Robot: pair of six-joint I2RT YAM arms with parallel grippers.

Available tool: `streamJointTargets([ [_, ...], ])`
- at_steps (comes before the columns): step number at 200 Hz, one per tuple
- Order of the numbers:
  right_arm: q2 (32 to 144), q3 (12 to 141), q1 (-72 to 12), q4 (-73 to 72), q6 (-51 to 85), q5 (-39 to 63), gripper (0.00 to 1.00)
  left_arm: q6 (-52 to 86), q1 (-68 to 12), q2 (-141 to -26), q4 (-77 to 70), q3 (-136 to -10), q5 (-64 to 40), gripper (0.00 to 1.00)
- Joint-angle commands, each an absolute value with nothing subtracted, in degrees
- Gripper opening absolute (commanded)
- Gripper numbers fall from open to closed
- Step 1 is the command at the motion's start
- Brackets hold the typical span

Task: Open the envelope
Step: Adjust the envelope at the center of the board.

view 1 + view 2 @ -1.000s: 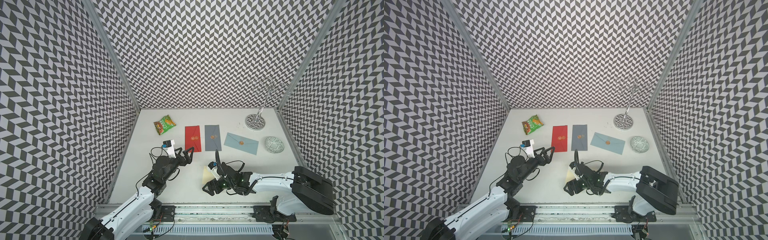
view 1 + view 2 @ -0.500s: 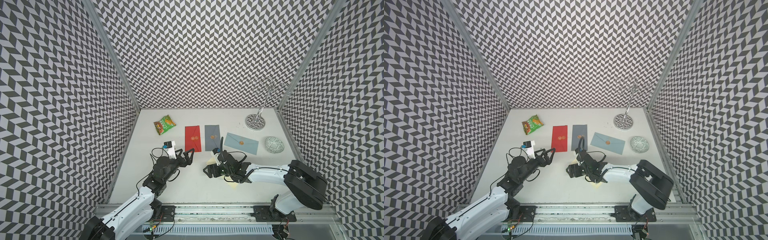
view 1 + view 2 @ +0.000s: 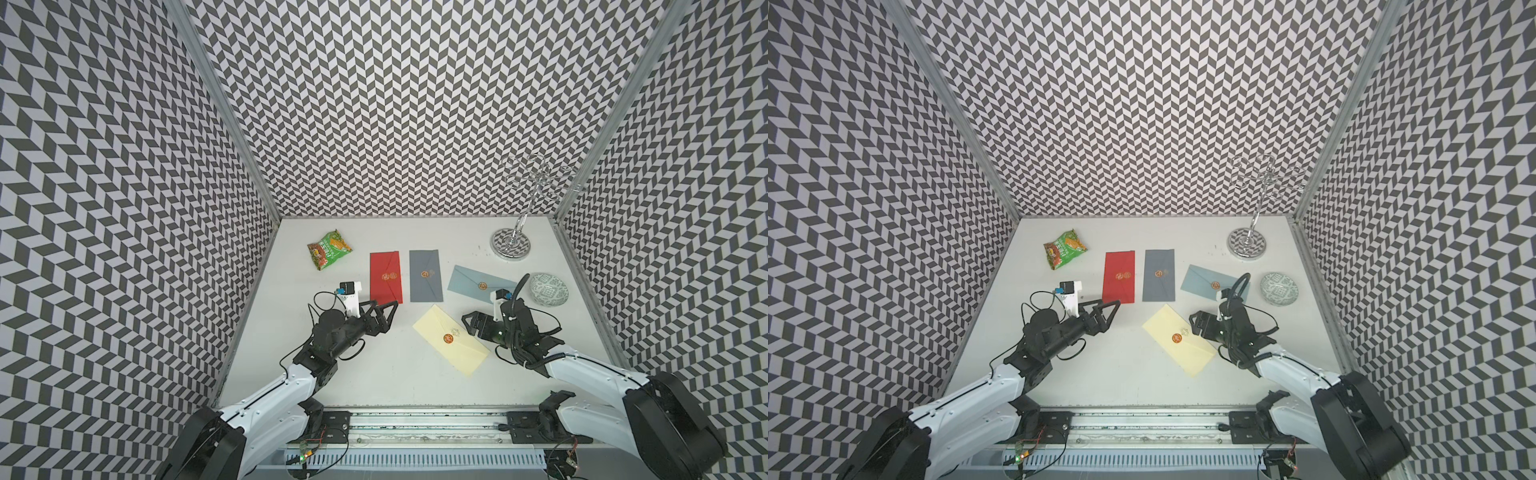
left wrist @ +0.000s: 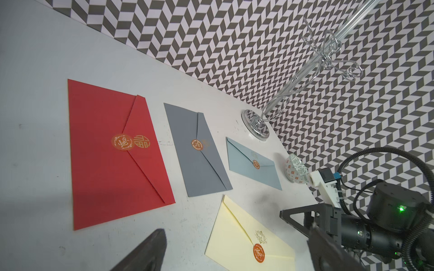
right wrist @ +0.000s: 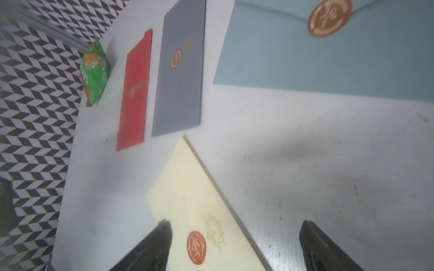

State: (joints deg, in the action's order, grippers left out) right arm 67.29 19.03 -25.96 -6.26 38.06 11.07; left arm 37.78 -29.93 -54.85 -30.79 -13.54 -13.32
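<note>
A cream envelope (image 3: 451,340) (image 3: 1177,347) lies flat and slanted on the white table in both top views. Its flap is closed under an orange round seal (image 3: 448,338) (image 5: 196,247). My right gripper (image 3: 471,328) (image 3: 1196,326) hovers open just right of the envelope's upper long edge, holding nothing. In the right wrist view the seal sits between the spread fingers of that gripper (image 5: 234,222). My left gripper (image 3: 390,316) (image 3: 1112,316) stands open and empty to the envelope's left, beside the red envelope's near corner. The cream envelope (image 4: 237,237) shows in the left wrist view.
A red envelope (image 3: 385,272), a grey envelope (image 3: 424,275) and a light blue envelope (image 3: 478,282), all sealed, lie in a row behind. A green snack bag (image 3: 329,249) sits at the back left. A metal stand (image 3: 510,245) and a patterned bowl (image 3: 548,289) are at the right.
My right arm has swung from over the cream envelope to its right side, uncovering it. The left arm has stayed almost still.
</note>
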Motion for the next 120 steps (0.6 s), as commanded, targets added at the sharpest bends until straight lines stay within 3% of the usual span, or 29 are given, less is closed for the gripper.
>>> streamJointTargets([
  [1, 70.22, 19.95, -25.64, -8.01, 38.78, 18.75, 0.87, 39.62, -31.09, -56.25, -34.39, -14.01, -17.00, 0.94],
  [48, 74.71, 19.00, -26.16, -14.65, 35.86, 30.59, 0.85, 38.79, -34.33, -59.02, -29.73, -15.21, -19.12, 0.86],
  [68, 75.92, 22.04, -27.25, -7.97, 33.84, 25.82, 0.85, 39.60, -35.86, -59.65, -30.26, -14.30, -18.82, 0.85],
  [120, 75.42, 18.83, -31.69, -9.29, 36.15, 24.80, 0.83, 39.39, -39.07, -63.29, -30.10, -14.84, -20.56, 0.84],
])
